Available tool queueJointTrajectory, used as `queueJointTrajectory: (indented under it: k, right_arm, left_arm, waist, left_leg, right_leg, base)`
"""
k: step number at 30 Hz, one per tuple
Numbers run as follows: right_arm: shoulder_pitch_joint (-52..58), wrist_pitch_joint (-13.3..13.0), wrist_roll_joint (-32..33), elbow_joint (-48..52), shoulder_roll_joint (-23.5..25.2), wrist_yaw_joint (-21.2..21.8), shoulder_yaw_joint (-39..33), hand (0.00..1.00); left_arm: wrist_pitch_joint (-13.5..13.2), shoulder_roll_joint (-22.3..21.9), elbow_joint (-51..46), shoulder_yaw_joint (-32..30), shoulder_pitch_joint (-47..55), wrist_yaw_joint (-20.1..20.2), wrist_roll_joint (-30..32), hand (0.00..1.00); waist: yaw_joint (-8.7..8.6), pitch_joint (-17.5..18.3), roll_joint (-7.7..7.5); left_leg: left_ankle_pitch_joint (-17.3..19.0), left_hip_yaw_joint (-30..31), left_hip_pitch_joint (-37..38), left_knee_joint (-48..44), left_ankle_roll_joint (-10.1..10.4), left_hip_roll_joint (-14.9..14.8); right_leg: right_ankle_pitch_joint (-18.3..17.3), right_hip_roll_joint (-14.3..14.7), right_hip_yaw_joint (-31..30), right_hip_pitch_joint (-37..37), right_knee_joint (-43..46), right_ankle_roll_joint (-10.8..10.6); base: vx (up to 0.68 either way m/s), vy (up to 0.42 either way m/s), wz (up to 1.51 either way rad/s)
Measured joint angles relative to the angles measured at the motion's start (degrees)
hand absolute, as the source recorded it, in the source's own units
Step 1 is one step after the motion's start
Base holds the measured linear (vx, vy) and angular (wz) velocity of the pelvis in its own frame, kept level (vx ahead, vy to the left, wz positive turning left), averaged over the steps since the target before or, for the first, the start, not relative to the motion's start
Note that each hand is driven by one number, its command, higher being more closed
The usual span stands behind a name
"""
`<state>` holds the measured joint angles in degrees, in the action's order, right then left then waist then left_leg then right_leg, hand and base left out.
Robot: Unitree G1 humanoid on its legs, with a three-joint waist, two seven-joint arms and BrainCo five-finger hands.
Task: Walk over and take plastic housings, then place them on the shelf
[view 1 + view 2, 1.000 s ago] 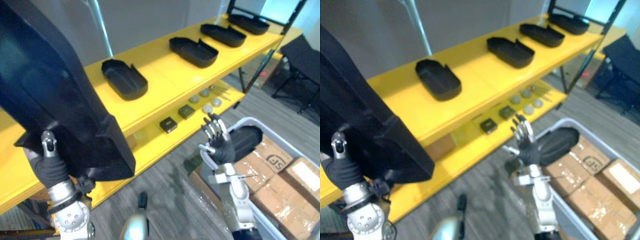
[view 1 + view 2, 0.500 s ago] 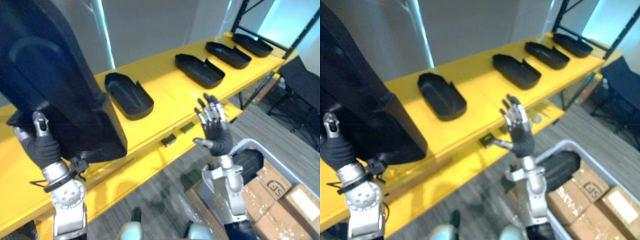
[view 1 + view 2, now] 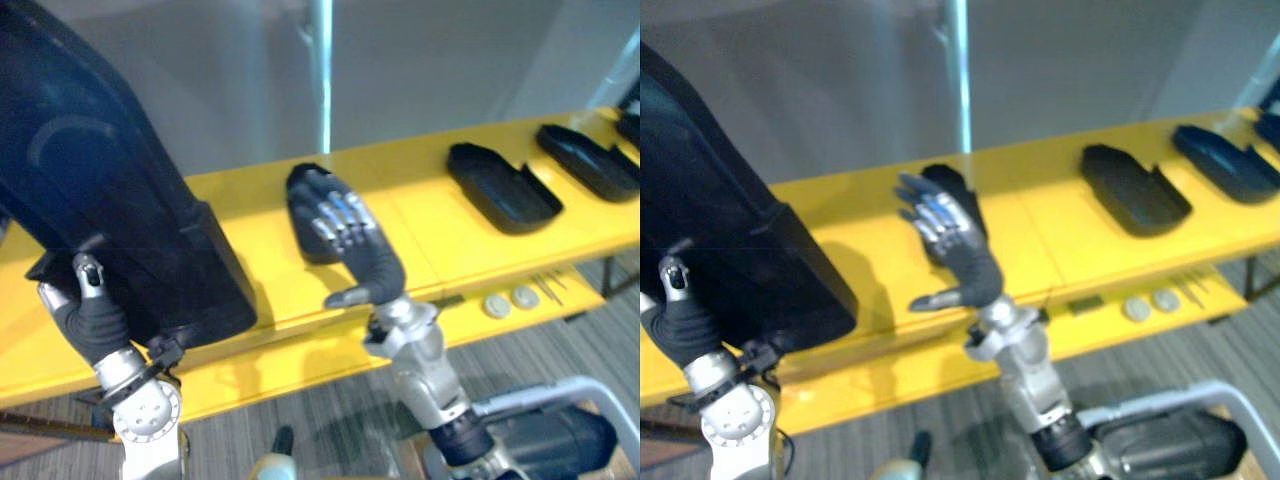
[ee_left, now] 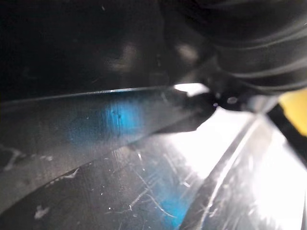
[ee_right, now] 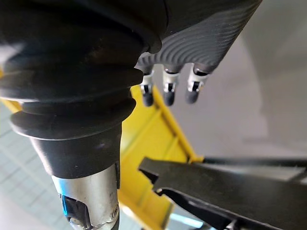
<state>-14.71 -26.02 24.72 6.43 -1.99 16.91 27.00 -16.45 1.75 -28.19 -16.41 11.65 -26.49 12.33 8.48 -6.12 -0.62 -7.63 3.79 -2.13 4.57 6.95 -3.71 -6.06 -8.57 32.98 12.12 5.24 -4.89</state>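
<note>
A large black plastic housing (image 3: 100, 200) fills the left of the eye views, held up over the yellow shelf (image 3: 430, 225). My left hand (image 3: 92, 322) grips its lower edge, thumb pressed on the near face; its glossy surface (image 4: 96, 143) sits right against the wrist camera. My right hand (image 3: 352, 252) is raised in front of the shelf, open, fingers spread, holding nothing. It partly covers a black housing (image 3: 303, 188) lying on the shelf top. The right wrist view has its straight fingers (image 5: 165, 93) above the shelf (image 5: 153, 134).
Three more black housings (image 3: 500, 190) (image 3: 592, 160) lie along the shelf top to the right. Small round parts (image 3: 508, 300) rest on the lower shelf. A grey bin (image 3: 565, 392) at the lower right holds another black housing (image 3: 550, 445).
The camera has swung left along the shelf. My right hand has risen from beside the bin to in front of the shelf top. My left hand keeps its hold on the housing.
</note>
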Motion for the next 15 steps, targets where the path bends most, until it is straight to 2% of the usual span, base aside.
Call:
queueJointTrajectory:
  k: [5,6,9,11,12,13,15]
  right_arm:
    - [1.2,1.5,-0.6,-1.0,-1.2,-0.8,-1.7,0.0]
    - [2.1,1.6,0.2,-1.0,-1.3,-0.4,-1.8,0.0]
    - [4.7,2.3,2.0,-1.3,-1.3,1.0,-2.7,0.0]
    - [5.6,3.0,1.7,-3.3,-1.4,1.4,-3.4,0.0]
    - [5.8,3.9,1.4,-3.6,-2.0,1.6,-3.5,0.0]
    - [5.8,3.9,1.3,-3.4,-2.9,1.6,-3.9,0.0]
    - [6.1,4.0,1.4,-3.0,-3.5,1.7,-5.8,0.0]
  left_arm:
    - [1.3,0.2,0.0,-2.7,0.8,1.1,-0.4,1.0]
    - [2.3,0.2,0.1,-2.9,1.5,1.0,-0.9,1.0]
    - [2.8,-0.3,0.8,-2.5,2.6,0.4,-1.2,1.0]
    - [2.5,-0.7,1.0,-2.7,3.8,0.6,-1.8,1.0]
    - [1.9,-1.3,1.3,-2.6,4.7,0.9,-2.9,1.0]
    - [1.5,-2.2,1.6,-2.4,4.7,1.3,-3.3,1.0]
    - [0.4,-2.2,2.4,-1.3,4.3,1.6,-3.5,1.0]
  waist:
    - [0.1,0.1,-0.15]
    - [0.03,0.2,-0.19]
    - [-1.3,0.4,-0.07]
    - [-1.52,0.3,0.05]
    - [-1.58,0.1,0.61]
    - [-2.44,0.4,0.21]
    - [-3.52,1.5,-1.0]
  left_leg:
    - [0.1,-4.3,0.0,0.1,-1.2,0.3]
    - [0.0,-4.9,-0.1,0.1,-1.3,0.2]
    - [-0.9,-4.4,-1.8,0.1,-1.7,-0.3]
    - [-0.6,-4.4,-1.9,0.1,-1.8,-1.3]
    - [0.1,-6.7,-2.1,0.1,-2.8,-2.1]
    - [2.0,-10.1,-2.7,-0.7,-4.9,-2.7]
    - [4.0,-14.7,-4.9,-2.7,-7.0,-3.5]
  right_leg:
    - [-0.2,-0.4,-2.2,-1.3,0.1,0.3]
    - [-0.2,-0.3,-3.2,-1.8,-0.4,0.3]
    - [-0.1,0.8,-3.1,-2.3,-2.3,-0.1]
    - [-0.3,1.8,-2.9,-2.3,-2.0,-0.1]
    - [-0.7,2.0,-2.2,-2.3,-1.4,-0.3]
    - [-0.7,1.8,-0.2,-2.2,-1.7,-0.2]
    - [-0.6,0.2,2.3,-3.0,-2.2,0.0]
  base:
    - [-0.08,0.004,-0.27]
    - [-0.13,-0.006,-0.36]
    - [-0.15,-0.039,-0.02]
    - [-0.15,-0.057,0.13]
    - [-0.13,-0.064,0.32]
    - [-0.12,-0.059,0.55]
    - [-0.07,0.021,0.65]
